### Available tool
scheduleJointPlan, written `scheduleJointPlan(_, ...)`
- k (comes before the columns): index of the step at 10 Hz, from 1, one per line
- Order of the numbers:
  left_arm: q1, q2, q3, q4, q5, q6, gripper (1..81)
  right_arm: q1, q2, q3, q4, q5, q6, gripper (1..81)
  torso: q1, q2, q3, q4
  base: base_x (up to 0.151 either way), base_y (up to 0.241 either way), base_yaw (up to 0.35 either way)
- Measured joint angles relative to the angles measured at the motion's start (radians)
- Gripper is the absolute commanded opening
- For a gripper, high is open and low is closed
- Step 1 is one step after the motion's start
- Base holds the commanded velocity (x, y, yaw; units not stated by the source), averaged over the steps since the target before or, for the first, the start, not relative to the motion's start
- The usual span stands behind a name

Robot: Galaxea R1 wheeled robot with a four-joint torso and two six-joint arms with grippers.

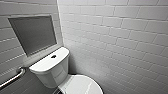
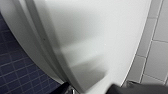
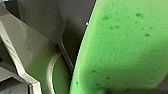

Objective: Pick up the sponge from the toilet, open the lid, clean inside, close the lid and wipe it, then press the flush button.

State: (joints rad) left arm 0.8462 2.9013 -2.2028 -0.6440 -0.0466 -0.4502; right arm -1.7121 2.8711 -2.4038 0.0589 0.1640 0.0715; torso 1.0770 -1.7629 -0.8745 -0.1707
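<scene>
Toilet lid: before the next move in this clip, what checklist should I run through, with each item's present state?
1. Lid lying closed on the toilet: ok.
2. Sponge close in front of the right wrist camera: ok.
3. Sponge securely held: cannot tell.
4. Flush button uncovered on the tank top: ok.
5. Left wrist camera close to the toilet's white curved surface: ok.

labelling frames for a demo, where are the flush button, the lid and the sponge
flush button (image 1: pixel 53 56), head view, centre of the dark button
lid (image 1: pixel 83 86), head view, its glossy closed top
sponge (image 3: pixel 125 45), right wrist view, its broad green face
</scene>
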Motion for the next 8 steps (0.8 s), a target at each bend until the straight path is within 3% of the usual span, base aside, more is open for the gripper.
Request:
scheduleJointPlan(4,0.009,-0.087,0.113,-0.003,-0.089,-0.022,81.1,0.000,0.000,0.000,0.000,0.000,0.000,1.0,0.000,0.000,0.000,0.000,0.000,0.000,0.000)
scheduleJointPlan(8,0.011,-0.083,0.114,-0.003,-0.101,-0.022,81.1,0.000,0.000,0.000,0.000,0.000,0.000,1.0,0.000,0.000,0.000,0.000,0.000,0.000,0.000)
